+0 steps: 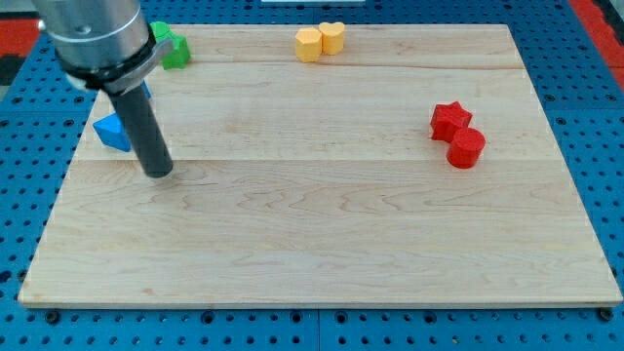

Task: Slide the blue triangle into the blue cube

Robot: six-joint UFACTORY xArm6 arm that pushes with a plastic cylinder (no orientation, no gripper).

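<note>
No claw here: only a dark rod, so no saying whether wide, narrow or holding. My tip down on the wooden board, near the view's left edge, just right of and slightly below the blue triangle; touching or a hair apart, cannot tell, since the rod hides that side of the block. Blue triangle partly covered by the rod, lying on the board's left part. A sliver of blue visible just right of the rod's grey housing, above the triangle; possibly the blue cube, shape not to be made out. Green block at the top left corner, half hidden behind the housing, shape unclear. Yellow hexagon and yellow heart touching, at the top edge near the middle. Red star and red cylinder touching, at the right, well apart from everything else. Board resting on a blue pegboard with rows of holes. No brand, label or readable writing anywhere.
</note>
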